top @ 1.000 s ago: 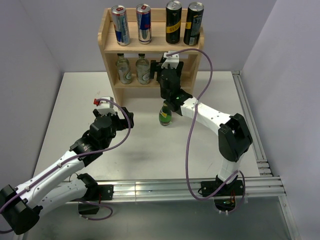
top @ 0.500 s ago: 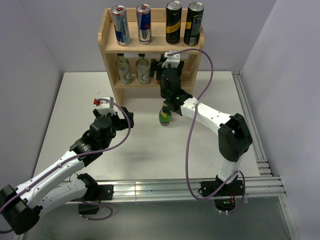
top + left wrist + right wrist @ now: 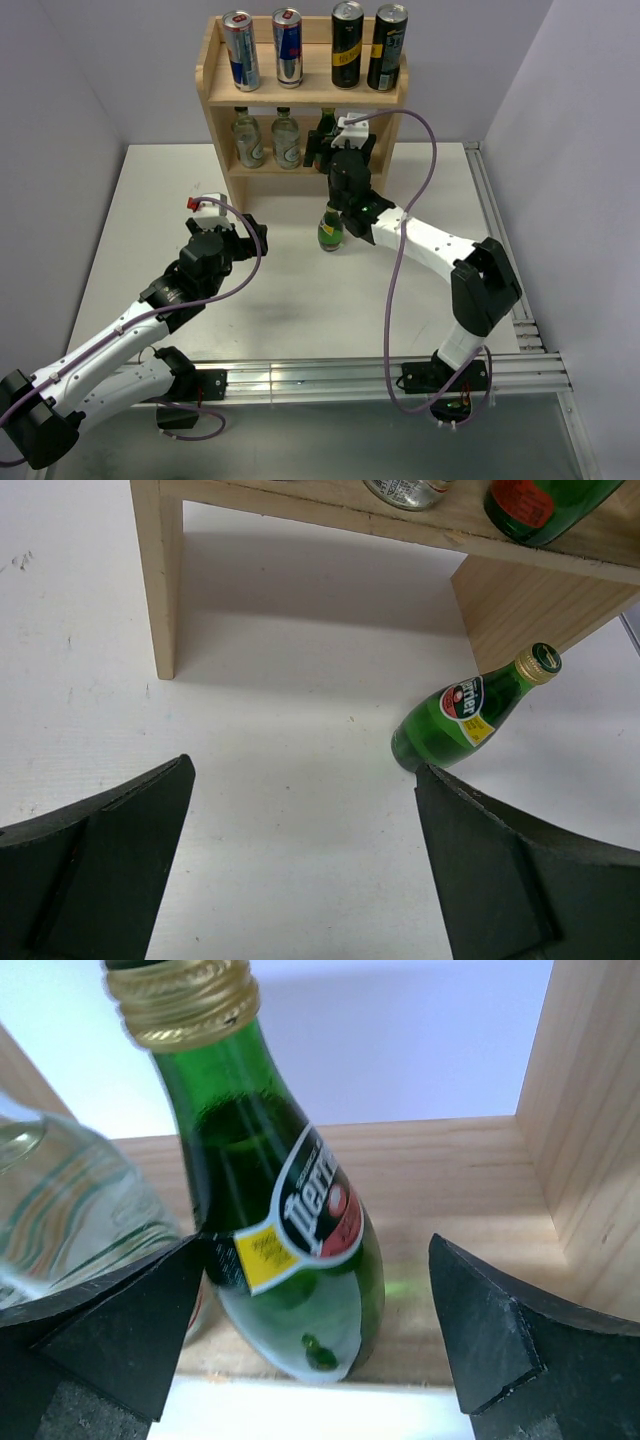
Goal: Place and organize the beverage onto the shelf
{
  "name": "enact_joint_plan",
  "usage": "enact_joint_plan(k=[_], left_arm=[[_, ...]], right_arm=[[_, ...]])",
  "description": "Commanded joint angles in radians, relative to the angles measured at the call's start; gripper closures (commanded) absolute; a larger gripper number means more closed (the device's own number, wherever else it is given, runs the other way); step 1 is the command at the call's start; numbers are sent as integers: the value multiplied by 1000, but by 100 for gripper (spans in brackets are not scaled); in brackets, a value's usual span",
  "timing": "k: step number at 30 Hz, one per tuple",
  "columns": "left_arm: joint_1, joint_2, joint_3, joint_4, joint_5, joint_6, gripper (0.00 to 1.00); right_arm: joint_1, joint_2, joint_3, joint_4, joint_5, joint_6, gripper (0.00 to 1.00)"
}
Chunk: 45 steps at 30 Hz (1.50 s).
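Note:
The light-wood shelf [image 3: 214,85] stands at the back of the table. A green Perrier bottle [image 3: 290,1250] stands on its lower board near the front edge, right of a clear bottle [image 3: 70,1210]. My right gripper [image 3: 315,1245] is open around the green bottle, its right finger well clear of the glass and its left finger close beside it. In the top view the right gripper [image 3: 342,152] sits at the shelf's lower opening. A second green bottle [image 3: 331,230] stands on the table in front of the shelf. My left gripper [image 3: 302,770] hangs open over bare table, left of that bottle [image 3: 455,720].
Two silver-blue cans [image 3: 240,50] and two black-and-yellow cans [image 3: 347,45] stand on the upper board. Two clear bottles [image 3: 247,138] fill the left of the lower tier. The shelf's right side panel [image 3: 590,1110] is close to my right finger. A metal rail [image 3: 505,250] runs along the table's right edge.
My right gripper's jaws have widened slightly, and the right arm's elbow has swung to the right. The left arm has not moved.

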Motion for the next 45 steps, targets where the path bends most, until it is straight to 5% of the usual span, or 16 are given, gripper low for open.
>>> enact_joint_plan(k=[1,12,23,31,45], left_arm=[[-2,-13,6,36,11,-4,1],[-2,-21,12,29,12,-7,1],[-4,-7,1,47,11,-2,1],[-2,4,-11,82,6,4,1],[-4,22,-40,116,-3,13,1]], right_arm=[[15,-82,-28,52,22,21,0],[113,-253,-193,35,85,42,0],[284,-466,-578,-40,91,357,0],[308,-342,-684,20,91,434,0],[192,-51,-599,162,22,421,0]])
